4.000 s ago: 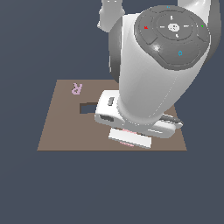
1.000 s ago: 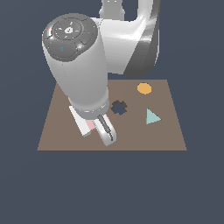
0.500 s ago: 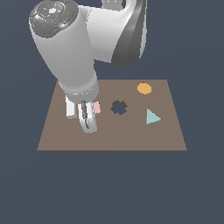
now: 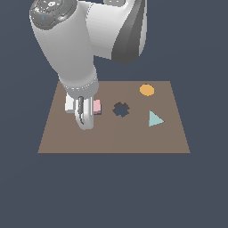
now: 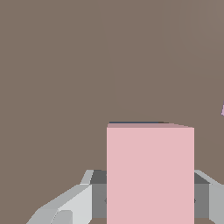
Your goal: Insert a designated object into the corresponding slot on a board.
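Now the pink block (image 5: 150,175), clamped between the gripper (image 4: 83,116) fingers, has travelled from the board's (image 4: 111,138) near edge to its left part in the exterior view; only a dark sliver of the slot (image 5: 135,123) shows beyond it, suggesting insertion is close; gear cut-out (image 4: 120,109), teal triangle (image 4: 154,119) and orange disc (image 4: 147,90) lie apart, unobstructing.

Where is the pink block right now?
In the exterior view the pink block sits in the gripper over the board, left of the gear-shaped cut-out.
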`<state>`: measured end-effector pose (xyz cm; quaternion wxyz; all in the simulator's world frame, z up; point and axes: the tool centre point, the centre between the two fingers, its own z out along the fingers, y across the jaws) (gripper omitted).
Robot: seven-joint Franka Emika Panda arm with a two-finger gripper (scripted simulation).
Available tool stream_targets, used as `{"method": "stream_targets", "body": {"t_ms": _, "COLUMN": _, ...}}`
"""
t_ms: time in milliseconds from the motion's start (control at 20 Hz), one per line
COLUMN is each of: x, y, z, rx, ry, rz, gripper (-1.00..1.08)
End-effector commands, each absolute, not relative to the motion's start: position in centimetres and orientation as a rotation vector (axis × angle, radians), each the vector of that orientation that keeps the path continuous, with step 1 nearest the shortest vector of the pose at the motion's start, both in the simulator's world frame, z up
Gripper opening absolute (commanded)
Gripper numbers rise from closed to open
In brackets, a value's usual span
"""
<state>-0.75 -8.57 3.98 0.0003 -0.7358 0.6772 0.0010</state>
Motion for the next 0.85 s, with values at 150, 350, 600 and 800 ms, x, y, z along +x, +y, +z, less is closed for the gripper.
{"method": "stream_targets", "body": {"t_ms": 150, "x": -0.8, "y": -8.55, "z": 3.5, "rx": -2.308, "ry": 2.131, "rz": 0.003, "gripper": -1.0}}
{"method": "stream_targets", "body": {"t_ms": 350, "x": -0.84, "y": -8.51, "z": 3.02, "rx": -2.305, "ry": 2.134, "rz": 0.002, "gripper": 1.0}}
{"method": "stream_targets", "body": {"t_ms": 600, "x": -0.84, "y": -8.51, "z": 3.02, "rx": -2.305, "ry": 2.134, "rz": 0.002, "gripper": 1.0}}
{"method": "stream_targets", "body": {"t_ms": 800, "x": -0.84, "y": -8.51, "z": 3.02, "rx": -2.305, "ry": 2.134, "rz": 0.002, "gripper": 1.0}}
